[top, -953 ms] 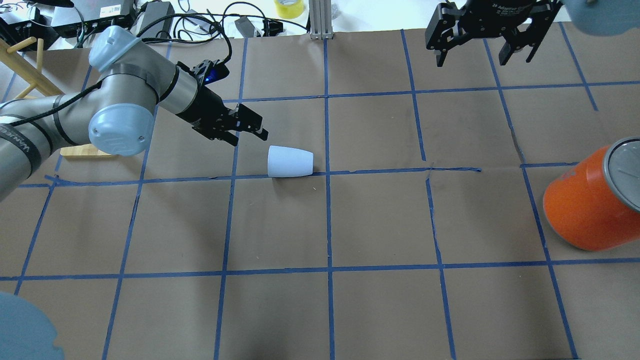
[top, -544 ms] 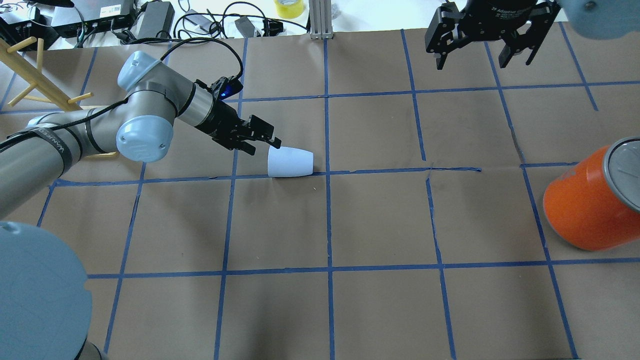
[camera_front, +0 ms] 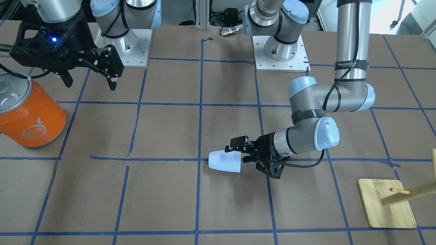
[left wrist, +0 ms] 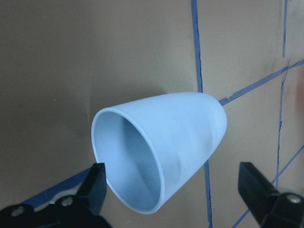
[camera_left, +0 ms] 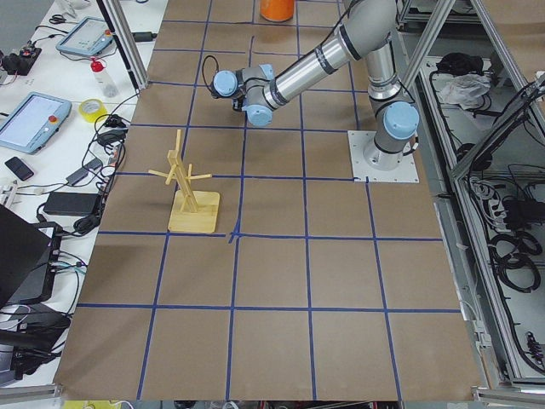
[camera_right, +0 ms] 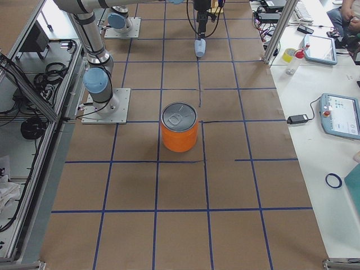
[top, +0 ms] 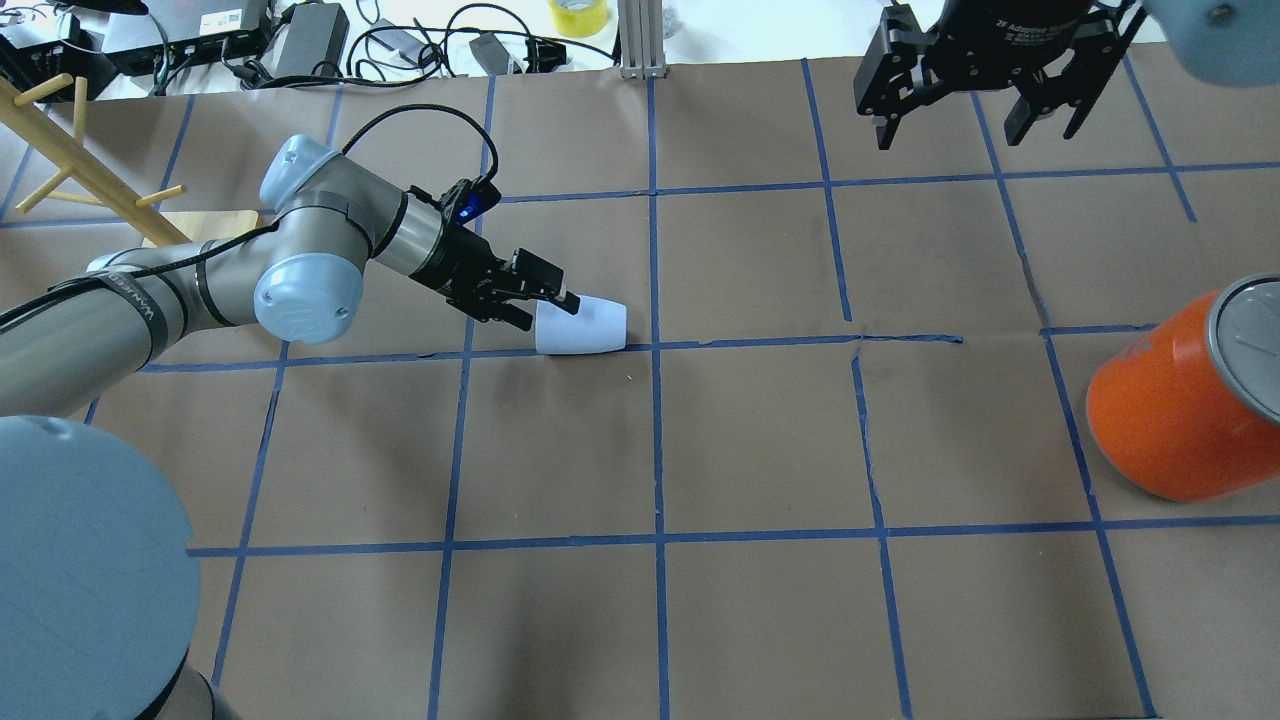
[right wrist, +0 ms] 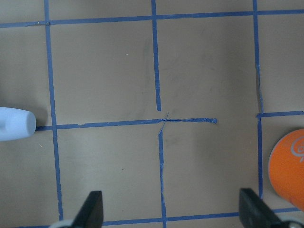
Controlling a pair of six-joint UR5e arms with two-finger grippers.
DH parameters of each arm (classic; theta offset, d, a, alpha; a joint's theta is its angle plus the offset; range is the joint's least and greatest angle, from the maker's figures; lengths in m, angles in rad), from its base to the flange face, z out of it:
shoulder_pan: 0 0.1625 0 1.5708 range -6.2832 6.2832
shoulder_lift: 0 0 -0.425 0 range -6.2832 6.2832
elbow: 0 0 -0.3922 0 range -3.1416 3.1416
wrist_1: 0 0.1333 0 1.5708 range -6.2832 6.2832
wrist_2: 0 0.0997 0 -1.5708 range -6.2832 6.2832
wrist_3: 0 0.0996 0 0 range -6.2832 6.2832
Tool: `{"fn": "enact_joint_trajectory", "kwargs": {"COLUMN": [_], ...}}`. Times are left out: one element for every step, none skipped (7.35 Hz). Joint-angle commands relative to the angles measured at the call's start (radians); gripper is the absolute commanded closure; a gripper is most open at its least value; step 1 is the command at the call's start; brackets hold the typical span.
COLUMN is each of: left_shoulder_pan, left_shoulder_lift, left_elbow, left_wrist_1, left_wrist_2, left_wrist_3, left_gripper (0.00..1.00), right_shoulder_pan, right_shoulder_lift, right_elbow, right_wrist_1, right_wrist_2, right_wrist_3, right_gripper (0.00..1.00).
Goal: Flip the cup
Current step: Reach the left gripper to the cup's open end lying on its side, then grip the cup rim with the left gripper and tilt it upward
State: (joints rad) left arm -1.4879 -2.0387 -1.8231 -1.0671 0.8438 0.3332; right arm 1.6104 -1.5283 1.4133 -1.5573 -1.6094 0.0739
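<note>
The pale blue-white cup (top: 590,327) lies on its side on the brown table, its open rim towards my left gripper. It also shows in the front view (camera_front: 223,161), the left wrist view (left wrist: 166,142) and the right wrist view (right wrist: 16,123). My left gripper (top: 545,303) is open and low at the cup's rim end, with one finger on each side of the rim (camera_front: 242,153). In the left wrist view the fingers (left wrist: 95,185) flank the cup without closing on it. My right gripper (top: 968,125) is open and empty, high at the far right, away from the cup (camera_front: 90,83).
A large orange can (top: 1180,400) with a silver top stands at the right edge (camera_front: 29,115). A wooden peg stand (camera_front: 386,204) sits at the far left (top: 60,140). Blue tape lines grid the table. Cables and gear lie beyond the far edge.
My left arm has moved right and down towards the cup, and its open fingers now straddle the rim end. The cup has not moved. The right gripper has barely shifted.
</note>
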Motion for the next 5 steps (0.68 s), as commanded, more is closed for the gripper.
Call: {"fn": "enact_joint_trajectory", "kwargs": {"left_shoulder_pan": [0.000,-0.002,-0.008,-0.008,-0.008], "left_shoulder_lift": [-0.008,-0.014,-0.015,-0.008,0.001], "left_elbow": [-0.002,-0.004,-0.004,-0.002,0.002], "left_wrist_1": [0.006,0.004,0.007,0.007,0.007], "left_wrist_2": [-0.078,-0.081,-0.116,-0.141,-0.141], "left_wrist_3": [-0.002,-0.002,-0.002,-0.002,-0.006], "left_gripper": [0.10,0.19,0.41,0.58,0.78], "right_shoulder_pan": [0.000,0.000,0.000,0.000,0.000], "right_shoulder_lift": [-0.003,-0.003,-0.003,-0.004,-0.004], "right_elbow": [0.001,0.001,0.003,0.010,0.010], "right_wrist_1": [0.005,0.008,0.008,0.008,0.008], "right_wrist_2": [0.000,0.000,0.000,0.002,0.002], "right_wrist_3": [-0.011,-0.011,-0.013,-0.013,-0.013], "right_gripper": [0.00,0.00,0.00,0.00,0.00]}}
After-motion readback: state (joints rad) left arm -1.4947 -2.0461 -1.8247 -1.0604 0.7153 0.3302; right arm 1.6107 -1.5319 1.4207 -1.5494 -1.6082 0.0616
